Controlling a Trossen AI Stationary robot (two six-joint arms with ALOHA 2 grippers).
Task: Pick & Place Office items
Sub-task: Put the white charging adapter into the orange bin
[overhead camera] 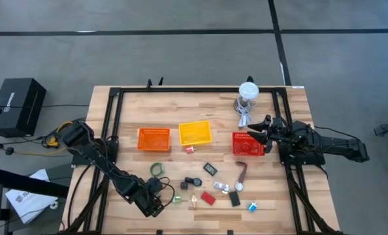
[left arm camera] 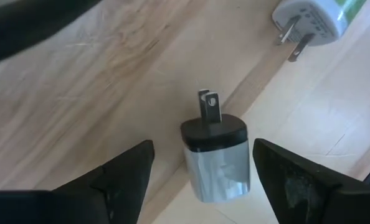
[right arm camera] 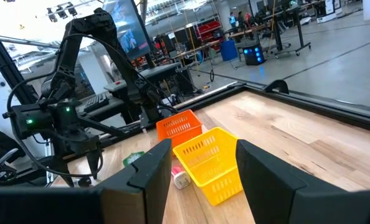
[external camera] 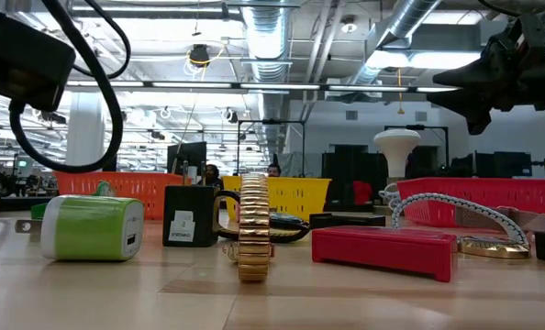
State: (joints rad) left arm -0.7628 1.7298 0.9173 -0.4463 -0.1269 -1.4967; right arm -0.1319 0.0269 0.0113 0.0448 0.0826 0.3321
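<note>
Left hand: my left hand (left arm camera: 200,180) hangs low over the near-left of the table (overhead camera: 200,111), fingers (left arm camera: 123,177) spread wide with nothing in them, set one on each side of a black-and-grey plug adapter (left arm camera: 215,152) lying with its prongs pointing away. I judge I'm lined up for a straight drop and pinch (the body looks narrow enough for this spread).

Right hand: my right hand (right arm camera: 197,174) waits raised at the far-right, over the red bin (overhead camera: 248,145), fingers partly apart and holding nothing.

Office items: they lie scattered along the near half of the table, well apart from the bins: the green tape ring (overhead camera: 157,169), the red block (overhead camera: 208,198), a brown strap (overhead camera: 242,172), a blue bit (overhead camera: 252,207) and small black pieces. One small item already sits just in front of the yellow bin (overhead camera: 194,133).

Bins: the orange bin (overhead camera: 153,139), the yellow and the red stand in a row across the middle, open-topped, so drops come from above.

Wrist view only: the prongs of the adapter.

Low view only: a gold watch band (external camera: 253,227) standing on edge, and the height of the red block (flat, low).

High view only: the spacing of the whole layout, and which arm is which.

Far-right corner: a white round-topped stand (overhead camera: 247,94), not part of the job.
</note>
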